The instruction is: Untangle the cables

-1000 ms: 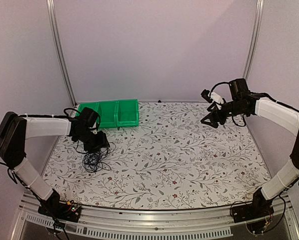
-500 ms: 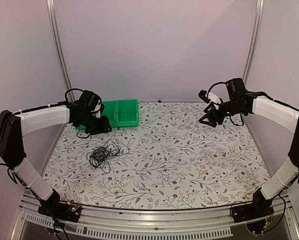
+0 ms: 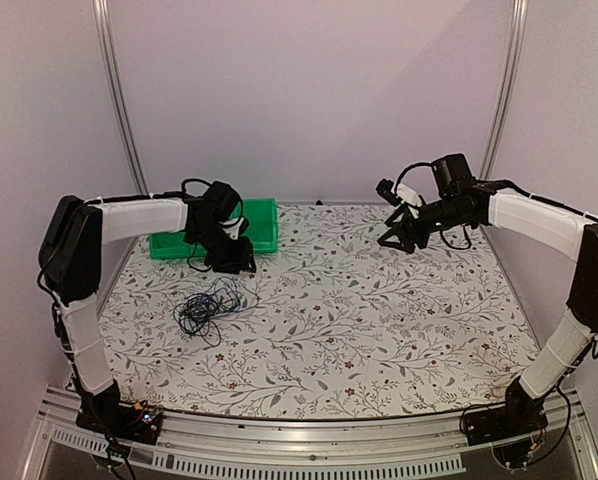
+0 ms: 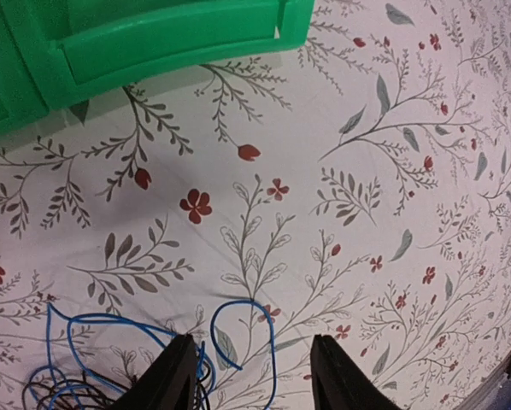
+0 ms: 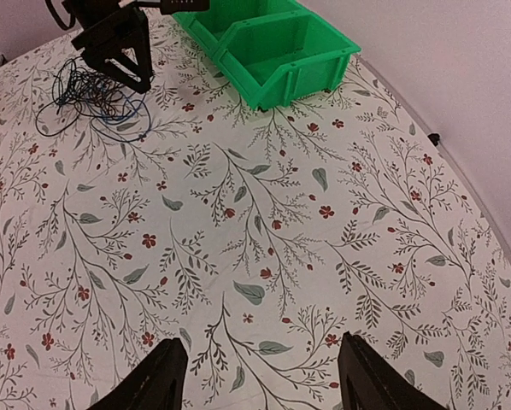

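Observation:
The cables [image 3: 207, 310] are a small tangle of thin blue and black wires lying loose on the flowered table, left of centre. My left gripper [image 3: 235, 264] hovers just behind them, by the green bin, open and empty. In the left wrist view a blue loop of the cables [image 4: 238, 333] lies between the fingertips' line of sight, below the left gripper [image 4: 260, 380]. My right gripper [image 3: 393, 238] hangs open and empty over the back right of the table. The right wrist view shows the right gripper [image 5: 260, 384] over bare cloth and the cables [image 5: 89, 98] far off.
A green bin [image 3: 259, 222] stands at the back left, partly behind the left arm; the green bin [image 4: 153, 43] fills the top left of the left wrist view, and the green bin [image 5: 273, 43] sits at the top of the right wrist view. Metal frame posts rise at both back corners.
My left gripper has risen off the cable tangle and swung back and right toward the bin, leaving the tangle on the table. The right gripper has drifted left, its jaws narrowing a little.

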### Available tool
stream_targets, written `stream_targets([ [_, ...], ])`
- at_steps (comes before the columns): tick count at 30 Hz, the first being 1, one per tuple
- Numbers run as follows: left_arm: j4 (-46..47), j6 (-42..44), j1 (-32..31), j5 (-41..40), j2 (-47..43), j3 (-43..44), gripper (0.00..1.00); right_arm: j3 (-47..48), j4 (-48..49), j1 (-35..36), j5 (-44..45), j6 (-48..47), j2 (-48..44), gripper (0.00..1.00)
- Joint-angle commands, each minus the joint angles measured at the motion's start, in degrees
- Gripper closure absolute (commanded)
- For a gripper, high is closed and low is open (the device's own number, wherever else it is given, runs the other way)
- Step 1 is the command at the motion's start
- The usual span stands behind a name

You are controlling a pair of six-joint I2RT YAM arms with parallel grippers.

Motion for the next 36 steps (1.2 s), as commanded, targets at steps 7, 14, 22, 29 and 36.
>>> stream_targets([
  [7,-7.3,-1.8,-2.2,0.1,4.0,1.8,0.57,-1.4,2.0,0.9,-1.8,1.8,-0.1,0.35],
  [14,-7.6,-2.4,-2.8,0.7,6.7,3.3,0.63,-0.5,2.5,1.2,-2.2,2.3,1.1,0.34],
  [22,-5.6,-1.4,-2.9,0.0,9.1,6.5,0.97,3.1,3.0,4.6,-3.9,2.1,5.3,0.36],
  [29,5.0,5.2,-4.6,9.4,0.3,1.4,1.00,9.5,4.0,8.9,-7.4,3.0,12.0,0.41],
  [36,22.7,8.0,-6.9,14.5,-13.7,-11.1,1.00,17.1,5.8,12.6,-14.1,9.5,20.1,0.41],
])
